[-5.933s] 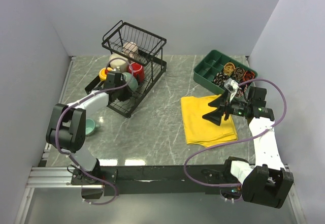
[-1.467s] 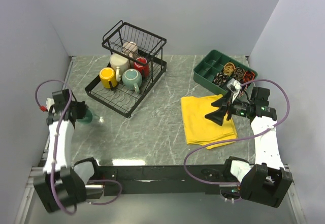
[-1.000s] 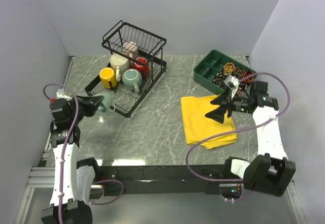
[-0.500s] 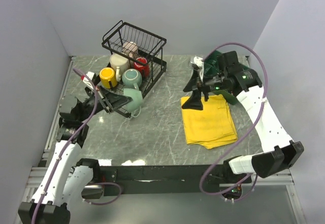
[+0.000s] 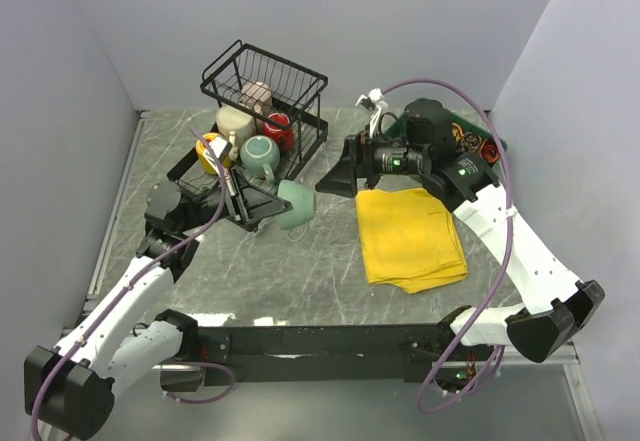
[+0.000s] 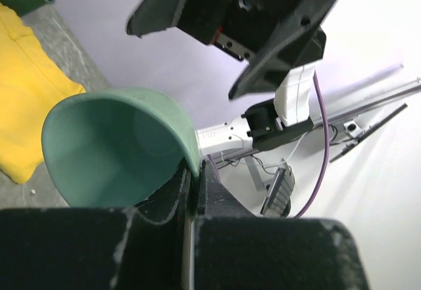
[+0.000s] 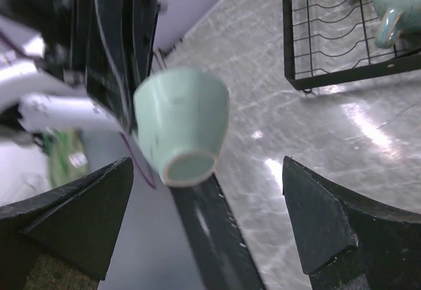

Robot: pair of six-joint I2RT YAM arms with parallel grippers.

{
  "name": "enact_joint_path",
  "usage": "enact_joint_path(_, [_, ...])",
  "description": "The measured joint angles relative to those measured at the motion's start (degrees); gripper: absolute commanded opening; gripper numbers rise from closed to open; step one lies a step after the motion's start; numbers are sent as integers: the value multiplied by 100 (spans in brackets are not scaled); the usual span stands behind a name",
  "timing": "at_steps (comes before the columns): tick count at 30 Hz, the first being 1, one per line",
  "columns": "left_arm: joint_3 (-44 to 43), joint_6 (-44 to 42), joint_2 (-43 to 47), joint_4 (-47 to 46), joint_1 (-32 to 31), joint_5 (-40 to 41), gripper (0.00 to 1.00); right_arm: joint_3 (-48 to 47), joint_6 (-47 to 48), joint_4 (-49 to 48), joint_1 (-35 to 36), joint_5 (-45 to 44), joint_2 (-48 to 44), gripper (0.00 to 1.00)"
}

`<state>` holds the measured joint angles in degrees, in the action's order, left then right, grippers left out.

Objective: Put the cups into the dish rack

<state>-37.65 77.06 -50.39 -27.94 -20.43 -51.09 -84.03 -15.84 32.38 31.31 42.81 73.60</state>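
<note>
Green cup [image 5: 297, 207], rim inside left gripper [image 5: 274, 204]

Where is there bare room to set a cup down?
Bare table lies between the dish rack and the yellow cloth, on the near side, and along the rack's left. Crowded: the back of the rack's lower tier, packed with mugs; its front wires are bare.

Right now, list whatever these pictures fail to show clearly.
The green tray: top view, the right arm covers most of it, contents hidden.
The yellow cup: top view, a cable crosses it; right wrist view, the top edge cuts it off.
The green cup: right wrist view, blurred, no surface detail.
The cup in the upper basket: top view, too small, behind wires.
</note>
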Motion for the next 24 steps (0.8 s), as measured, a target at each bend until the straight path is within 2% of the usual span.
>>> enact_joint_path(3, [0,0,-98,-190,-157,33,1,129,-651,-313,0,-81,0,100])
enact_joint_path(5, [0,24,-177,-365,-227,70,1,249,-741,-426,22,-24,0,100])
enact_joint_path(7, [0,68,-249,-518,-275,125,1,284,-153,-315,31,203,2,100])
enact_joint_path(14, [0,461,-334,-787,-326,116,1,-170,3106,824,-20,286,-229,100])
enact_joint_path(19, [0,632,-334,-737,-369,-7,1,-190,3805,944,48,680,-603,100])
enact_joint_path(22, [-28,599,-332,-629,-433,-76,1,-216,3674,870,254,927,-544,100])
enact_joint_path(24, [-103,498,-332,-426,-468,-114,1,-125,3270,592,348,994,-452,100])
